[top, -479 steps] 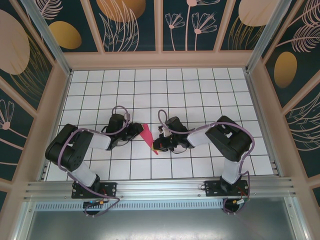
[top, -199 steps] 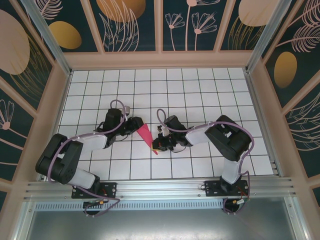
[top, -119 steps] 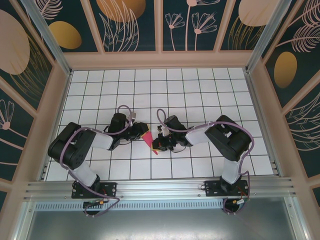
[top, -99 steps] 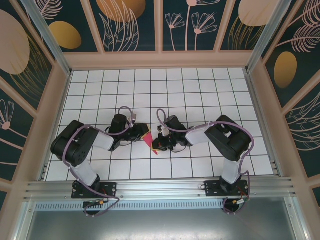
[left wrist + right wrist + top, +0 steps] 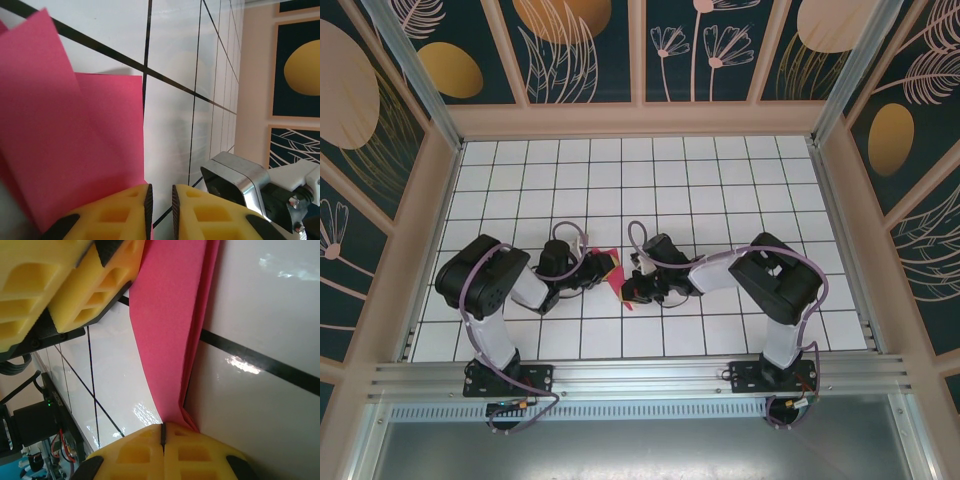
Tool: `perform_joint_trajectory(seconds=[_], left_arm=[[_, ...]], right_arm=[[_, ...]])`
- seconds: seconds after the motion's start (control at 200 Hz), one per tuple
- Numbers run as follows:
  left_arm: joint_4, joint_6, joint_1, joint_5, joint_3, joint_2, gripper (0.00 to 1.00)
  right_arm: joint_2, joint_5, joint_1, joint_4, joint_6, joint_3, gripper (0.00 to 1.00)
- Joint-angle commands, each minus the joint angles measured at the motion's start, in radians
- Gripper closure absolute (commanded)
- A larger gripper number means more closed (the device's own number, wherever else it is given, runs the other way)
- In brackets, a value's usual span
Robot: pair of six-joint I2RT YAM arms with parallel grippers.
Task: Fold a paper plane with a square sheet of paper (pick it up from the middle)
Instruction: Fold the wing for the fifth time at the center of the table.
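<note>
The white gridded tabletop [image 5: 720,180] spreads out under and well beyond both hands. The left arm [image 5: 485,280] and the right arm [image 5: 775,275] bend inward across it, so that the two hands face each other at close range.

The paper plane [image 5: 170,315], a red-pink piece folded into overlapping layers, lies between the hands and low on the tabletop. From the right hand [image 5: 162,431] it runs straight ahead as a long narrow strip, crossing a black grid line. The left hand's yellow fingers stand just beside its far end. From the left hand [image 5: 161,194] it spreads ahead and off to the left finger's side, one slanted layer over another.

The right hand is clamped on the paper plane. Its yellow fingers [image 5: 200,452] meet with no gap, and the layers come out from between their tips.

The left hand's fingers [image 5: 210,215] stand a narrow slit apart. A sliver of the paper's edge lies against the inner face of the left one, and I cannot tell whether it is pinched.
</note>
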Motion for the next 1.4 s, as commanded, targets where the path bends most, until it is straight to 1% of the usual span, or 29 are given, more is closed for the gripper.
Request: perform_joint_trajectory(seconds=[0.0,0.325,0.43,0.525,0.876,1.096,1.396], left_arm=[[-0.156,0.000,-0.002,-0.113,-0.057,0.058,0.78],[-0.330,0.074,-0.002,-0.169,-0.027,-0.021,0.78],[-0.360,0.086,-0.001,-0.173,-0.014,-0.033,0.78],[-0.374,0.093,-0.002,-0.175,-0.006,-0.033,0.78],[-0.389,0.098,-0.001,-0.175,0.005,-0.033,0.77],[-0.400,0.102,-0.002,-0.175,0.014,-0.032,0.77],[-0.404,0.105,-0.002,-0.173,0.016,-0.034,0.77]], right_arm=[[0.049,0.078,0.044,-0.171,-0.038,-0.052,1.00],[0.011,0.086,0.046,-0.193,-0.038,-0.102,1.00],[-0.011,0.079,0.045,-0.204,-0.040,-0.114,1.00],[-0.028,0.091,0.045,-0.218,-0.042,-0.124,1.00],[-0.064,0.050,0.059,-0.224,-0.055,-0.152,1.00],[-0.063,0.070,0.080,-0.298,-0.089,-0.131,1.00],[-0.104,0.096,0.090,-0.377,-0.114,-0.128,1.00]])
